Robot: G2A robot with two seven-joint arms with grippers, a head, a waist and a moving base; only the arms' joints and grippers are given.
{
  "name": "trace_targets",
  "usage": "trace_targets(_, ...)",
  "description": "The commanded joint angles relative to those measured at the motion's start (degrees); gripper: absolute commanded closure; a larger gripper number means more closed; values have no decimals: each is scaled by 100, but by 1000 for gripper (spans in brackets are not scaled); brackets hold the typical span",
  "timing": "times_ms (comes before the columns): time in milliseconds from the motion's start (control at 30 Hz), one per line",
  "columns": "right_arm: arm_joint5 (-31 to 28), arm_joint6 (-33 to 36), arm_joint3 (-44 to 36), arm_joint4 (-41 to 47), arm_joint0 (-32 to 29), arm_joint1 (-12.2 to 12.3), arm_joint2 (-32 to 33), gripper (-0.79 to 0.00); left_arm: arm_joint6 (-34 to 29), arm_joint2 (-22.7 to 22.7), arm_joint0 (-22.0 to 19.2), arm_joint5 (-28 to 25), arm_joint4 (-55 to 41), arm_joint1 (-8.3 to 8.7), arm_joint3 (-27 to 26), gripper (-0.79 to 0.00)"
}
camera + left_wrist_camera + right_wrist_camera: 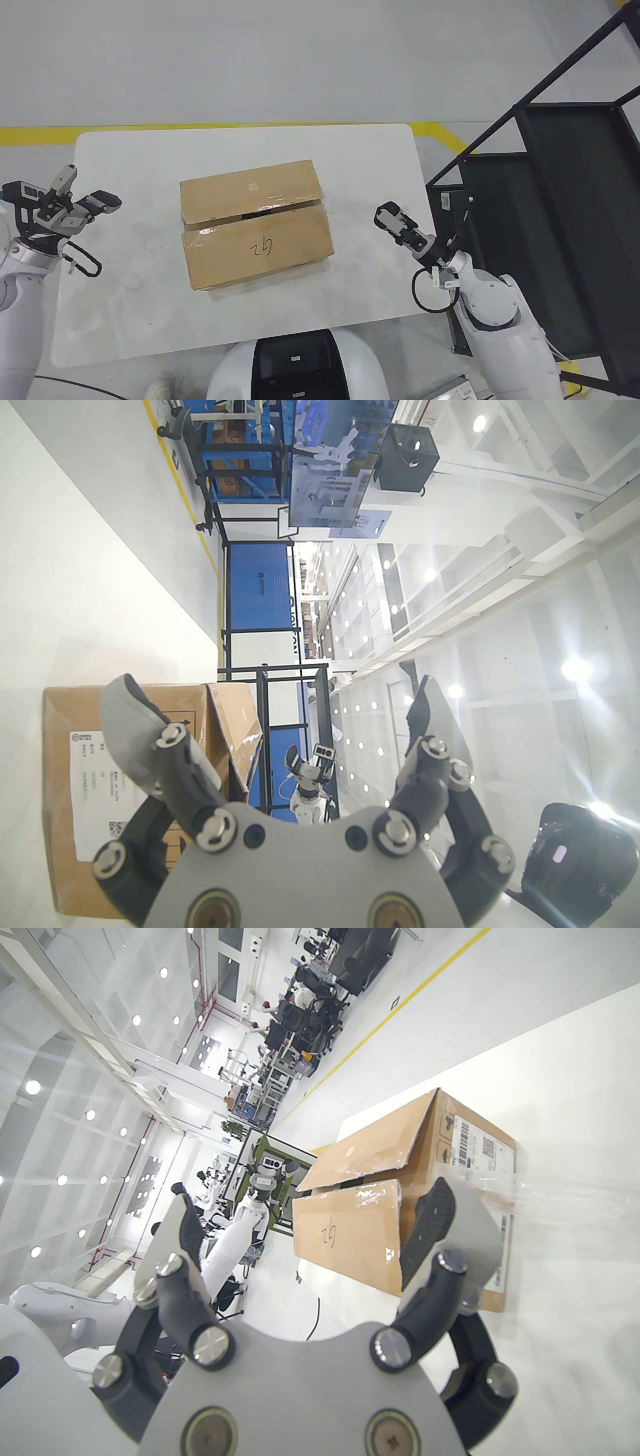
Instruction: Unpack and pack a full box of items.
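Observation:
A brown cardboard box (256, 223) sits in the middle of the white table (130, 310), its two top flaps folded down with a narrow dark gap between them. A handwritten mark is on the near flap. My left gripper (85, 203) hovers at the table's left edge, open and holding nothing; its own view shows the box (65, 780) and a labelled side behind the fingers (127, 720). My right gripper (398, 224) is open at the table's right side, a short way from the box (350, 1223).
A dark metal rack (560, 220) stands close to the table's right edge. A yellow floor line (250, 127) runs behind the table. Bare tabletop lies in front of and behind the box.

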Motion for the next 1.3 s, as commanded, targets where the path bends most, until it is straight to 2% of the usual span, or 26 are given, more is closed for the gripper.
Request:
trace_targets(0, 122, 328, 3, 47, 97, 11, -161, -785, 0, 0, 0, 0, 0, 0, 0, -785)
trace_targets(100, 125, 1425, 164, -388, 620, 79, -431, -785, 0, 0, 0, 0, 0, 0, 0, -785)
trace_targets(267, 232, 2225, 982, -502, 1613, 116, -821, -785, 0, 0, 0, 0, 0, 0, 0, -785)
trace_targets(467, 204, 2364, 1736, -413, 2529, 114, -1111, -785, 0, 0, 0, 0, 0, 0, 0, -785)
trace_targets(667, 396, 2525, 2293, -429, 3102, 91, -1534, -785, 0, 0, 0, 0, 0, 0, 0, -785)
trace_targets(933, 205, 2859, 2738, -92, 3415, 54, -2047, -785, 0, 0, 0, 0, 0, 0, 0, -785)
trace_targets(1267, -306, 3983, 1895, 930, 2861, 227, -1856, -785, 0, 0, 0, 0, 0, 0, 0, -785)
